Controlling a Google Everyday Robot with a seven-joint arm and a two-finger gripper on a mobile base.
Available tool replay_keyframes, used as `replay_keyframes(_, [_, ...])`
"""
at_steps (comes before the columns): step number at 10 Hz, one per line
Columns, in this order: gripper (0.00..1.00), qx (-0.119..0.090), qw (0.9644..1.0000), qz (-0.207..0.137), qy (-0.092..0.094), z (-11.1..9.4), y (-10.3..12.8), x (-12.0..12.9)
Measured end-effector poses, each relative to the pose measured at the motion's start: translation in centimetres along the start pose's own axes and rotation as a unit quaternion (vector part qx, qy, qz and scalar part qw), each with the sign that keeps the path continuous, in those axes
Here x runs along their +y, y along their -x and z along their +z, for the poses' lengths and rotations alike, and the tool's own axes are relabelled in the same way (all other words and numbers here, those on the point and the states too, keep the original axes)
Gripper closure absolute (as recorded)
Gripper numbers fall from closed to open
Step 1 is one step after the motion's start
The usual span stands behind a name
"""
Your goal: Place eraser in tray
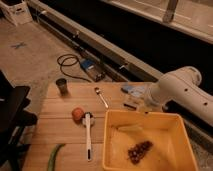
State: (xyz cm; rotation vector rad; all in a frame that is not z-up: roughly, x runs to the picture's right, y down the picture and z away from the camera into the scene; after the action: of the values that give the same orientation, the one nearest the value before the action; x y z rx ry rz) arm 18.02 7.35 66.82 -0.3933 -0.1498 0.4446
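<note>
The yellow tray (107, 145) stands on the right half of the wooden table. A small oblong block with a dark and a pale face, my gripper (131, 104), is held above the table near the tray's far rim. My white arm (180, 92) reaches in from the right. My gripper (146, 106) is at its low end, over the tray's far edge. It shows at the left of the arm's end. I cannot tell whether it holds the eraser.
A pale blue pad (131, 90) lies behind the gripper. A spoon (101, 97), dark cup (61, 86), orange ball (77, 114), white-handled tool (88, 135) and green vegetable (54, 156) lie left. The tray holds a pale piece (131, 128) and brown bits (140, 150). A black chair (12, 117) stands left.
</note>
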Motion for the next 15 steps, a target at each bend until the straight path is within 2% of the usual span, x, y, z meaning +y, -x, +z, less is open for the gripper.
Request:
replay_keyframes(2, [1.0, 0.0, 1.0, 0.008, 0.002, 0.1, -0.4, 0.1])
replay_keyframes(7, [1.0, 0.011, 0.9969, 0.076, 0.021, -0.7, -6.4, 2.3])
replay_keyframes(9, [1.0, 0.016, 0.994, 0.102, 0.037, -0.7, -8.5, 3.9])
replay_keyframes(12, [0.98, 0.036, 0.9864, 0.147, 0.065, -0.3, -12.2, 6.3])
replay_keyframes(13, [0.93, 0.043, 0.9834, 0.161, 0.072, 0.2, -13.2, 6.7])
replay_keyframes(15, [0.71, 0.053, 0.9774, 0.186, 0.085, 1.4, -15.0, 7.1])
